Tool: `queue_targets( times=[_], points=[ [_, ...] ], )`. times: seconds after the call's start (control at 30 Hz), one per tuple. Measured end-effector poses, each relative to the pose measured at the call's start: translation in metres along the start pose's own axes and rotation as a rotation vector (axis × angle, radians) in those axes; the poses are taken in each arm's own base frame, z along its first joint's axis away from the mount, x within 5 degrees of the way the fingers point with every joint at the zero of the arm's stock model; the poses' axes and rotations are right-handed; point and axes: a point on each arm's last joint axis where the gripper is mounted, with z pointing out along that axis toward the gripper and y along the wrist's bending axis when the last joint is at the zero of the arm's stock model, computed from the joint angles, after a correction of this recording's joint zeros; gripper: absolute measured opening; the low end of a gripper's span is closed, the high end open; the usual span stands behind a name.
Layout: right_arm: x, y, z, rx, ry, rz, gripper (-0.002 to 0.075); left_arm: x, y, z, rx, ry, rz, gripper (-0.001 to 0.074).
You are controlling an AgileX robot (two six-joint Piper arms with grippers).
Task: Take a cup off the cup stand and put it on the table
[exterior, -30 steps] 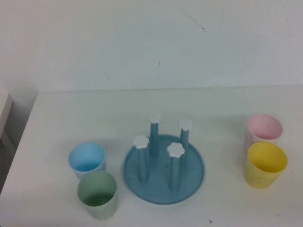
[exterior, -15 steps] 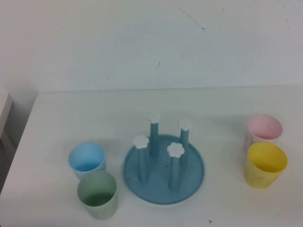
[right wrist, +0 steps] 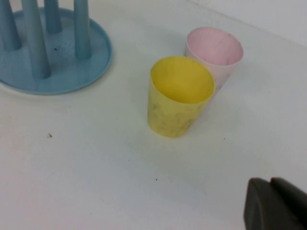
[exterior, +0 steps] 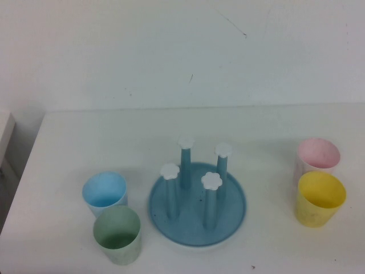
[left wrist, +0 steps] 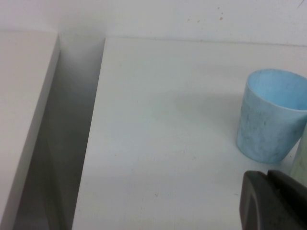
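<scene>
White worktop [exterior: 268, 123] meets a plain white wall. Near its middle stands the cup stand [exterior: 197, 202], a round blue dish with four upright pegs capped by white flowers, all bare. Left of it, upright on the worktop, the sage-green cup [exterior: 117, 234] stands just in front of a light blue cup [exterior: 104, 193]. At right, a yellow cup [exterior: 320, 198] stands in front of a pink cup [exterior: 317, 156]. Left gripper [left wrist: 276, 201] hovers well short of the blue cup; right gripper [right wrist: 273, 205] hovers well away from the yellow cup. Both are closed and empty.
</scene>
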Motion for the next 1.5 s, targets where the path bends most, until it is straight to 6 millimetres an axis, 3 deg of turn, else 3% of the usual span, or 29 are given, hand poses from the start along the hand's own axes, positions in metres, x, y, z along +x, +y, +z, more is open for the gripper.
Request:
queue_targets(
  times=[0.27, 0.47, 0.8, 0.97, 1.5],
  points=[
    [0.0, 0.0, 0.0, 0.0, -0.003, 0.0, 0.0001, 0.0, 0.0, 0.0, 0.0, 0.002, -0.001, -0.0002],
    [0.005, -0.003, 0.007, 0.105, -0.123, 0.024, 0.0001, 0.0, 0.0, 0.0, 0.0, 0.002, -0.001, -0.0002],
    [0.062, -0.002, 0.027, 0.357, -0.138, 0.17, 0.0001, 0.0, 0.0, 0.0, 0.0, 0.002, -0.001, -0.0002],
    [0.087, 0.002, 0.043, 0.368, -0.067, 0.214, 0.0001, 0.0, 0.0, 0.0, 0.001, 0.002, -0.004, -0.0002],
    [0.085, 0.002, 0.044, 0.365, -0.1, 0.208, 0.0, 0.0, 0.0, 0.0, 0.001, 0.002, -0.004, -0.0002]
  ],
)
